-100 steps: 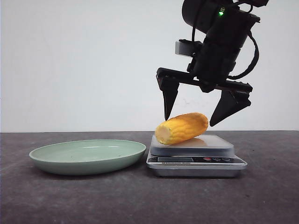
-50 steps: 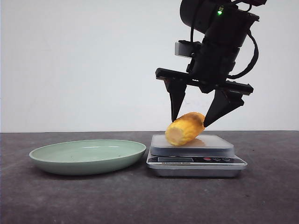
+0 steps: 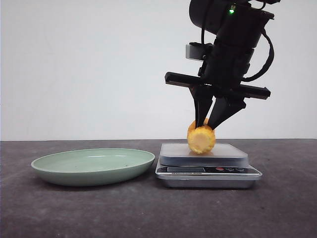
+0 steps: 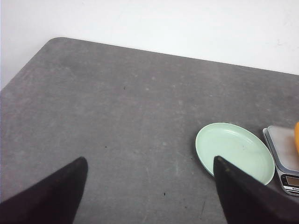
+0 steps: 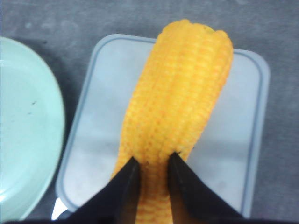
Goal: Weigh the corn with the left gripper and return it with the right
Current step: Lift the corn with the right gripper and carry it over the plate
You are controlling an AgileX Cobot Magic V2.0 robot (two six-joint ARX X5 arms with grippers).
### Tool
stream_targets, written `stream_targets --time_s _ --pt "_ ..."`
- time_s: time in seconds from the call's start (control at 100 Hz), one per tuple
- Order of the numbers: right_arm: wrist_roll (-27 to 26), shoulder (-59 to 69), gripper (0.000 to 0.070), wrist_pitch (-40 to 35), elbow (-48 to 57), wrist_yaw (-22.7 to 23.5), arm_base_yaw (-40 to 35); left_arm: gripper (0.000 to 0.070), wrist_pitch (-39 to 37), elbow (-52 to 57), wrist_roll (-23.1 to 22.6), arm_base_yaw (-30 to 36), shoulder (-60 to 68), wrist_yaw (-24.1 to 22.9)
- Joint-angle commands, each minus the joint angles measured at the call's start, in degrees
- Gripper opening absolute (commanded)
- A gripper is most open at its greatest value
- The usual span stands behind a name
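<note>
Front view, nearest first: dark grey table (image 3: 148, 213). On it, left of centre, a pale green plate (image 3: 93, 166); just beside it to the right, apart from it, a silver kitchen scale (image 3: 208, 166) with a grey platform.

The corn (image 3: 201, 139) lay on the scale platform, pale cut end facing the camera. The right gripper (image 3: 212, 121) came down from above, its two fingers closed in against the top of the cob. In the right wrist view the fingertips (image 5: 128, 179) pinched the corn (image 5: 180, 112), which ran lengthwise across the platform (image 5: 233, 116); plate rim (image 5: 28, 130) to one side.

The left gripper (image 4: 149, 186) was well away from the scale, fingers spread wide, nothing between them; plate (image 4: 235, 151) and scale corner (image 4: 285, 156) seen beyond it.

Behind the table: plain white wall (image 3: 84, 64).
</note>
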State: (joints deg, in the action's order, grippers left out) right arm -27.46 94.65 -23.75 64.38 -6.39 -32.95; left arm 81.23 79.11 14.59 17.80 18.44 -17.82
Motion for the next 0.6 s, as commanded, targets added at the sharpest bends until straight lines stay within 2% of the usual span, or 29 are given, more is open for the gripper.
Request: stream_targets --time_s 0.0,0.31,0.59 --pt "-0.6 1.6 0.0 -1.7 0.2 -1.4 -0.1 0.0516 1.5 0.7 0.0 0.2 0.2 0.1" --pt "0.1 -1.2 0.0 0.6 0.3 -0.7 -1.4 0.0516 1.5 0.7 0.0 0.2 0.2 0.1" --pt "6.3 -5.3 0.0 -1.0 6.6 1.5 -5.9 0.0516 1.5 0.7 0.0 0.2 0.2 0.1"
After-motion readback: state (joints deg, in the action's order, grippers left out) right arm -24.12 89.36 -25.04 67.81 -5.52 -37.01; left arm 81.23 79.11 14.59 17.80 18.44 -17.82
